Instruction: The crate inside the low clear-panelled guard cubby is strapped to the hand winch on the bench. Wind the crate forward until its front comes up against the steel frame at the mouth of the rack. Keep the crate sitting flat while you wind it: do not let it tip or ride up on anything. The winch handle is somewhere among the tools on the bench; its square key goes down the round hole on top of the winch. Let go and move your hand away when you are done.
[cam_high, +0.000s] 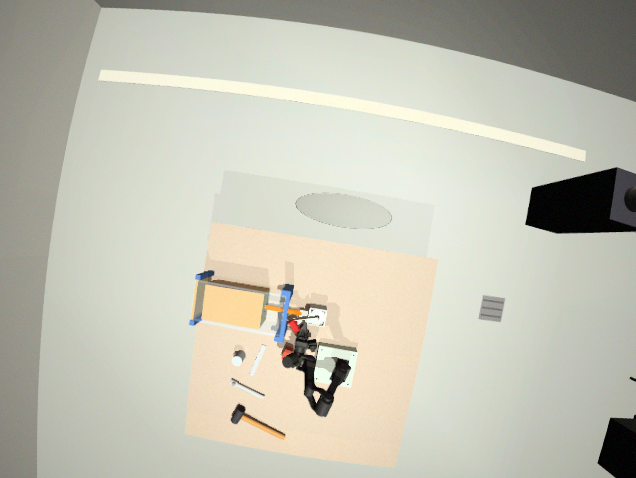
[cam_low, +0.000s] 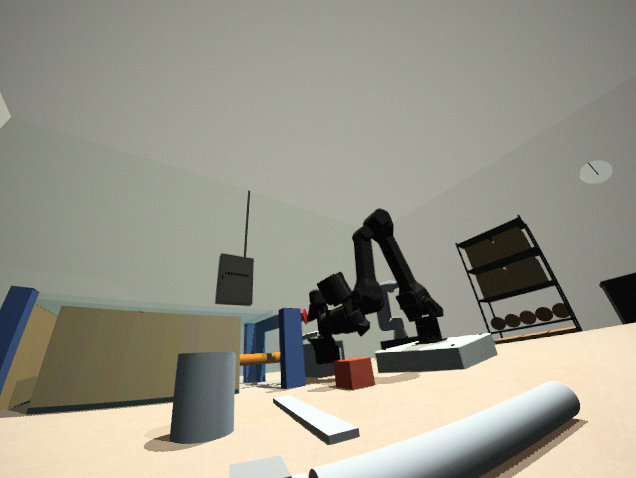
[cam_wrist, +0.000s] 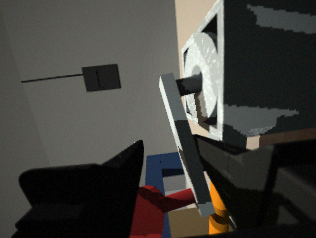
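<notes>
The tan crate (cam_high: 231, 305) (cam_low: 128, 354) sits flat in the clear-panelled cubby, with a gap between its front and the blue steel frame (cam_high: 285, 314) (cam_low: 292, 349) (cam_wrist: 157, 172). An orange strap (cam_high: 276, 308) (cam_low: 257, 358) (cam_wrist: 216, 200) runs from it to the winch (cam_high: 317, 322) (cam_wrist: 265, 65). The handle's grey arm (cam_wrist: 172, 115) stands over the winch top, its dark shaft reaching the round hub. Its red knob (cam_high: 294, 326) (cam_low: 304, 316) (cam_wrist: 147, 215) points away from the winch. My gripper (cam_high: 302, 331) (cam_wrist: 167, 141) is part open, its fingers either side of the handle's outer end; contact is unclear.
A red block (cam_high: 287, 351) (cam_low: 353, 373) sits under the wrist. A cylinder (cam_high: 237, 358) (cam_low: 203, 398), a flat bar (cam_high: 258, 359) (cam_low: 316, 417), a wrench (cam_high: 248, 389) and a hammer (cam_high: 259, 424) lie farther toward the bench's near left. The arm's base plate (cam_high: 325, 377) (cam_low: 431, 359) is beside the winch.
</notes>
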